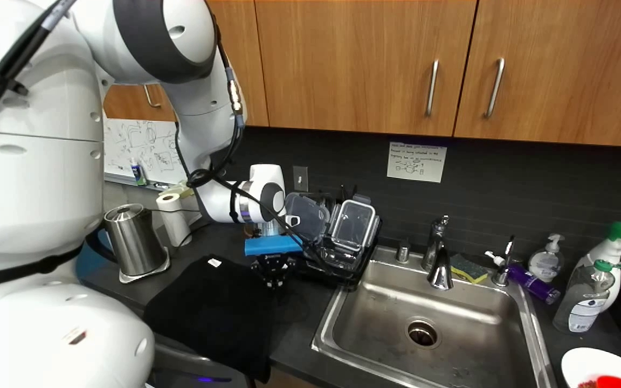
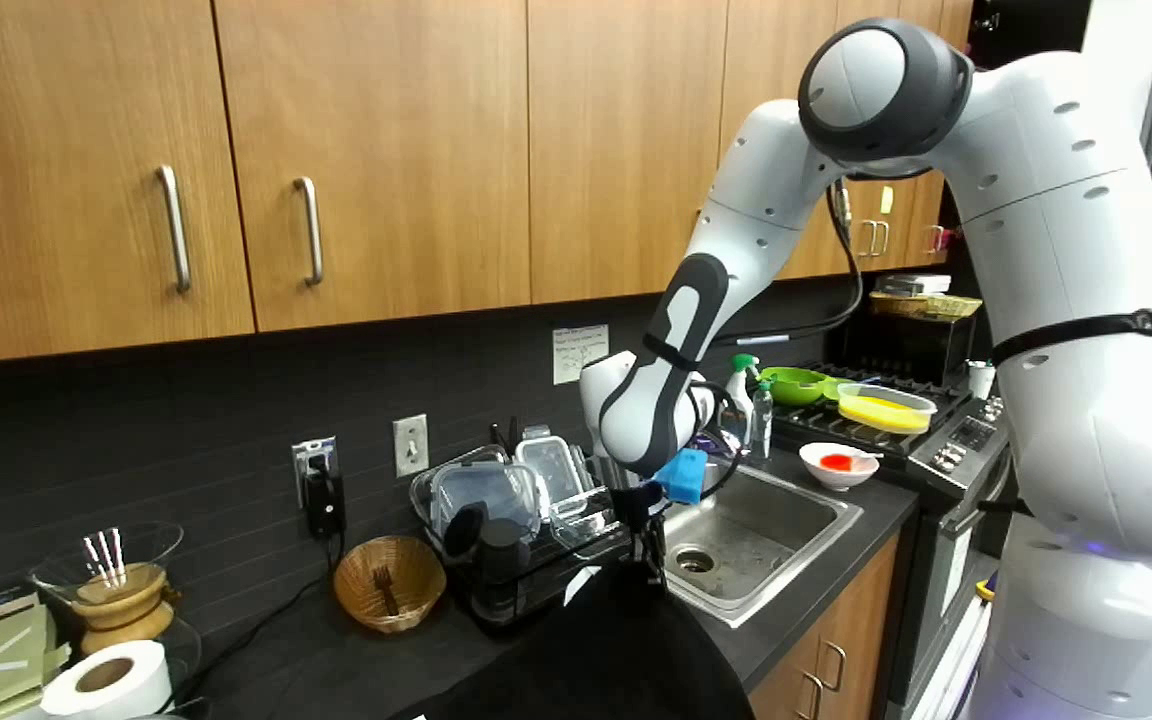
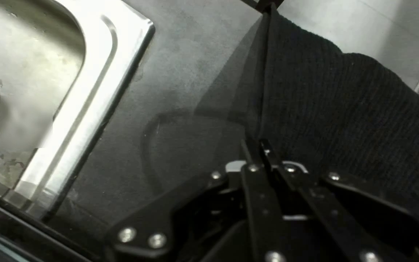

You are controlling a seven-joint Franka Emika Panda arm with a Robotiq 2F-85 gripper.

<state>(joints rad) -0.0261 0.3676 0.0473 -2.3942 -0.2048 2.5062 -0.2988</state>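
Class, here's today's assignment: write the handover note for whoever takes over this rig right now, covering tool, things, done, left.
Tool: shut on the black cloth, gripping it along the side facing the sink.
Things: the cloth is on the counter, apart from the sink, partly draped past the front edge.
Done: cloth gripped.
Left: cloth not yet released.

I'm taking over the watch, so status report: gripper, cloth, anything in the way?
Gripper shut on an edge of the black cloth. Rest drapes over the front of the counter. Dish rack close by, possible snag.
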